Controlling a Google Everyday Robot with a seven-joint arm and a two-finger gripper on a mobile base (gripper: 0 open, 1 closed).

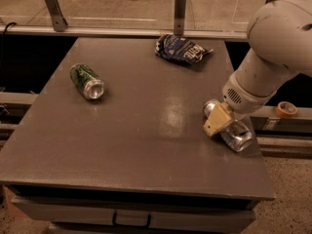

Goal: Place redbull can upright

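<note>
The can (236, 135) lies on its side at about 4 o'clock on the table (141, 145), close to the right edge, one end pointing toward 10 o'clock and the other toward 4. The gripper (219, 122) sits right over the can's middle, touching or nearly touching it. Whether the jaws are clenched on the can or released I cannot tell, since the tan pad hides the contact.

The main risk is the edge. A round can on a smooth top rolls easily, and a nudge toward 4 o'clock could send it off the table. A grip taken off-centre could also let it slip as it tilts up, and a slim, tall can set down slightly crooked would likely topple.

The can is thin silver metal, shiny and dented, so its sides may give under pressure. The table is a flat, dark grey slab with a dull sheen. A shorter green can (87, 81) lies at 10 o'clock, a crinkled dark blue bag (181, 49) at 1 o'clock, both well apart from the gripper.
</note>
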